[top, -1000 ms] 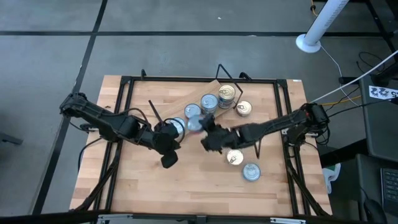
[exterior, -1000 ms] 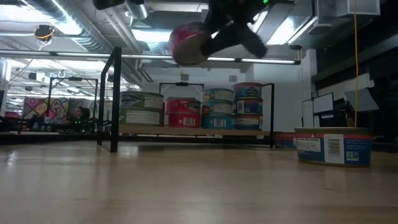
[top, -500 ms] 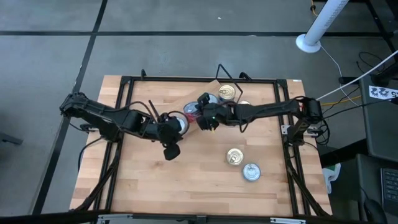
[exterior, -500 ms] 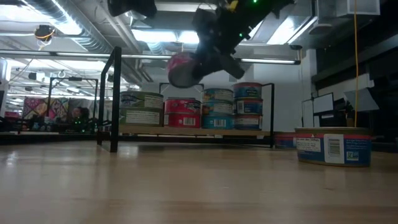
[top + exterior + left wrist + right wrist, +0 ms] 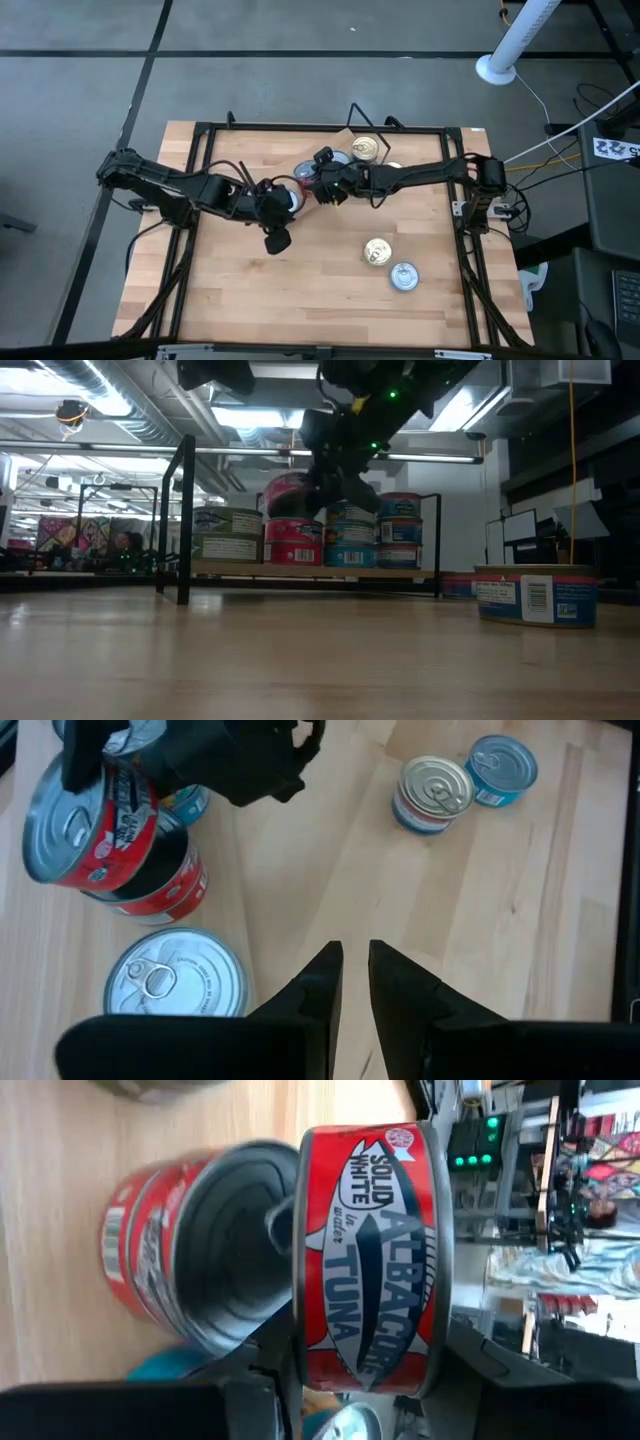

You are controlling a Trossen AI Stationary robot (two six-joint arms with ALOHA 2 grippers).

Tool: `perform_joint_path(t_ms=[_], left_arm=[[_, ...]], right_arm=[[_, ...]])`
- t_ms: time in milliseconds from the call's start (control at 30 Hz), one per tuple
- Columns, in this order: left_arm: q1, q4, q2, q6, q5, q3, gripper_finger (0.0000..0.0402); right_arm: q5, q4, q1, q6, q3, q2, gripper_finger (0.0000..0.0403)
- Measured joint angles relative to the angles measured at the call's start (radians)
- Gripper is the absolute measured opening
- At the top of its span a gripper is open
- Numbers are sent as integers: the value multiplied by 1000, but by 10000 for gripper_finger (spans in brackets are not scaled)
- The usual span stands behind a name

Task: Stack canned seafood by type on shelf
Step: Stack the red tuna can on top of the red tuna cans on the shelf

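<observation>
Right gripper (image 5: 322, 187): jaws are closed on a red-labelled albacore tuna tin (image 5: 368, 1255), gripped across its rim and held tilted just above a second red-labelled tin (image 5: 158, 885) that stands on the shelf (image 5: 300, 571).

Left gripper (image 5: 348, 982): jaws are drawn narrow with only a slim gap between them, and nothing is held. It is stationed over the counter (image 5: 300, 290), just beside the shelf's near edge and a silver-lidded tin (image 5: 175, 976).

Shelf: a light wood plank with black wire ends, set at the far middle of the counter. In the low view four stacks of tins are seen on it, two or three tins high where countable.

Loose tins on the counter: three are counted, a gold-lidded tin (image 5: 377, 252) and a blue-labelled tin (image 5: 403, 276), lying side by side, well apart from the shelf, and another tin just past the shelf's right end.
</observation>
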Motion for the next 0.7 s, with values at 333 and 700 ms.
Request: perform_joint_path(t_ms=[333, 700], left_arm=[[0, 2, 0, -7, 0, 0, 48], [0, 2, 0, -8, 0, 0, 48]], right_arm=[[-7, 4, -18, 14, 0, 7, 143], [-23, 5, -17, 16, 0, 7, 143]])
